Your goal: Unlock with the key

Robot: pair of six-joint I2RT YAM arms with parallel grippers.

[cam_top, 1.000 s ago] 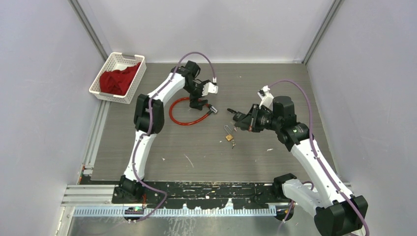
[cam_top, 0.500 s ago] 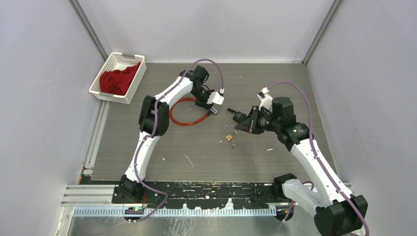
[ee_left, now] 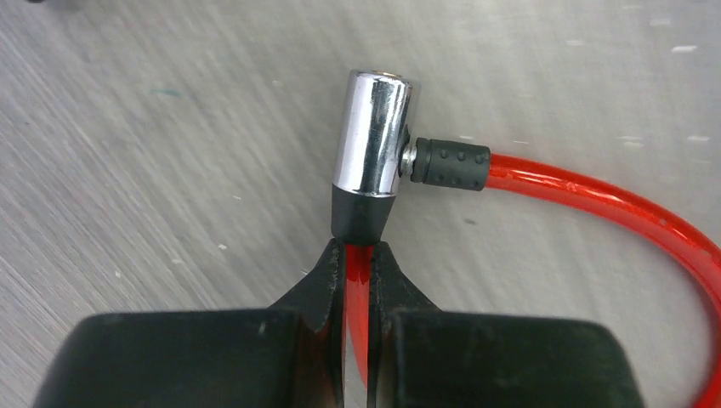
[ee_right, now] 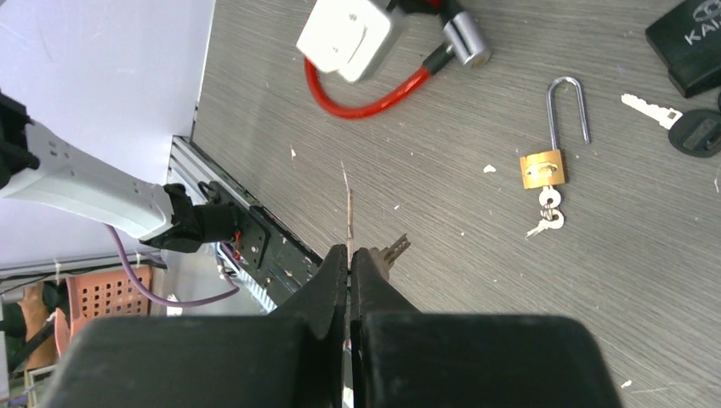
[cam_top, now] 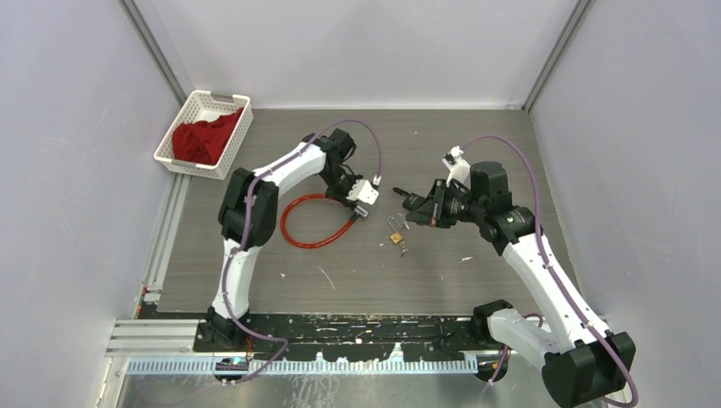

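The lock is a red cable lock (cam_top: 293,228) whose chrome head (ee_left: 374,127) lies on the table. My left gripper (ee_left: 357,255) is shut on the red cable (ee_left: 595,200) just behind that head, and shows from above as well (cam_top: 357,206). My right gripper (ee_right: 349,252) is shut on a key (ee_right: 393,249), whose toothed blade sticks out to the right of the fingertips. It hovers above the table (cam_top: 405,198), to the right of the lock head and apart from it.
A small brass padlock (ee_right: 544,166) with its shackle open and tiny keys (ee_right: 548,217) lies between the arms (cam_top: 395,234). A black-headed key (ee_right: 693,132) and a black box (ee_right: 689,42) lie nearby. A white basket of red cloth (cam_top: 204,133) stands at the far left.
My left gripper has shut on the red cable and moved nearer, dragging the loop with it. The right arm has barely moved and keeps the key.
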